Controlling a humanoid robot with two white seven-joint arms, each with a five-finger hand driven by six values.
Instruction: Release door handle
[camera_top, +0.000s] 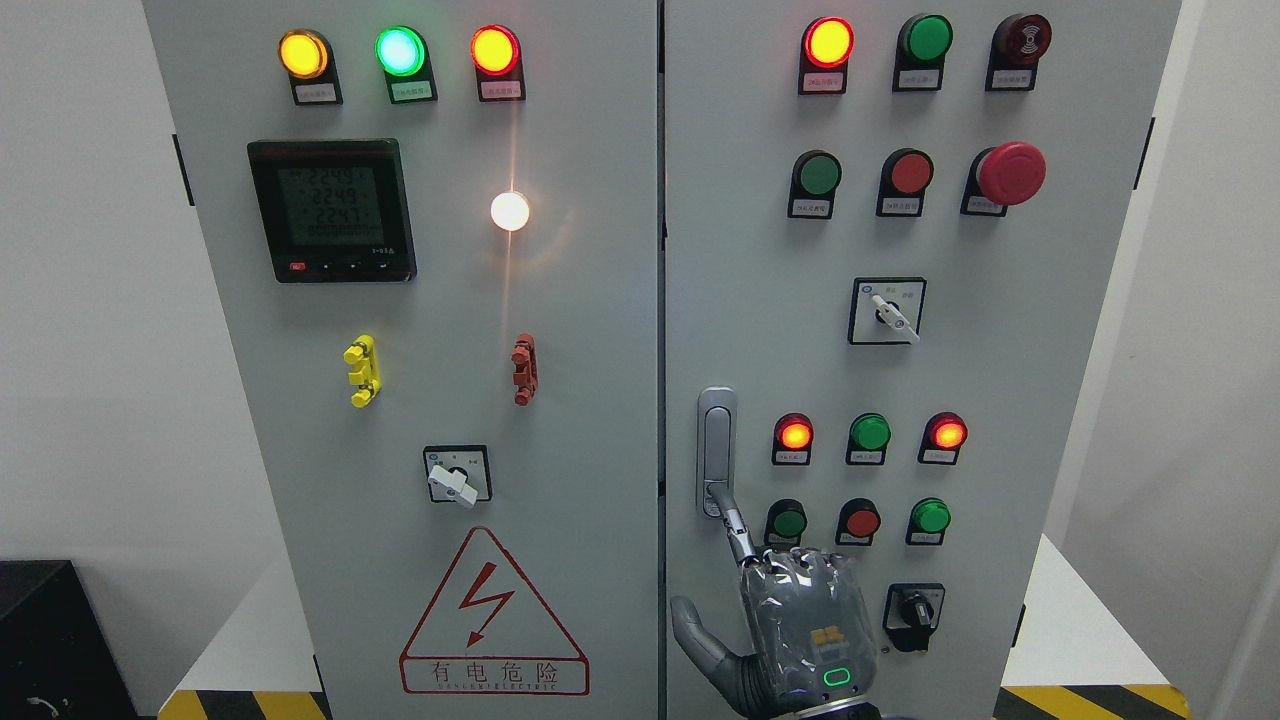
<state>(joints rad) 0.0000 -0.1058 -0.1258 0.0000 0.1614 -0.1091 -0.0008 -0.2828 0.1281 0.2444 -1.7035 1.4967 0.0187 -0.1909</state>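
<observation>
Door handle (716, 450) upright, long axis vertical

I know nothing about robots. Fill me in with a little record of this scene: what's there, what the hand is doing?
setting: grey two-door electrical cabinet
handle: silver vertical door handle, right door
hand: grey robot hand, index fingertip at the handle's lower end, other fingers curled
grasp: none visible
which arm: right
warning: red lightning triangle sign, left door

Right hand (800, 625) cut off at the bottom edge (wrist unseen); its curled fingers hide behind the palm. Label print under the indicator lamps (828, 42) illegible.
</observation>
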